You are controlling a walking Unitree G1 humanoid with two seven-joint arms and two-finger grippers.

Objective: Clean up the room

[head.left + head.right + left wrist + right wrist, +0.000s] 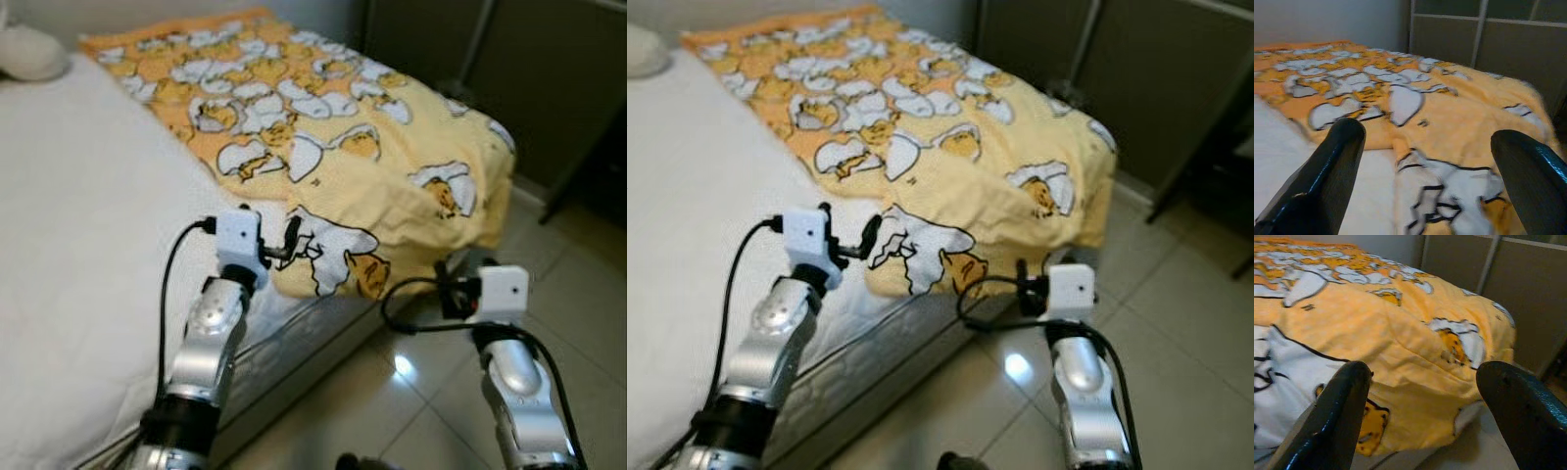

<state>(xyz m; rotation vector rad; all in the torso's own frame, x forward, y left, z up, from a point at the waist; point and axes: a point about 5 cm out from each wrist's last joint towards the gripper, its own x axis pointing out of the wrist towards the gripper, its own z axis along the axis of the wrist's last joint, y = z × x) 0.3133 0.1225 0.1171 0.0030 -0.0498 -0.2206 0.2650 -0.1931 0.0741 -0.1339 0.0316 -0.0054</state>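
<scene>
The yellow egg-print blanket (323, 147) lies rumpled across the foot of the bed (78, 245), its folded corner spilling over the bed's near edge. Judged purpose: both arms are raised to take that edge for straightening. Left gripper (1425, 161) has fingers spread, blanket corner just ahead between them. Right gripper (1420, 396) is likewise spread before the overhanging fold, untouched.

matt printed cloth blanket (323, 127) over a textured white mattress (78, 245), above glossy floor tiles (392, 392).
</scene>
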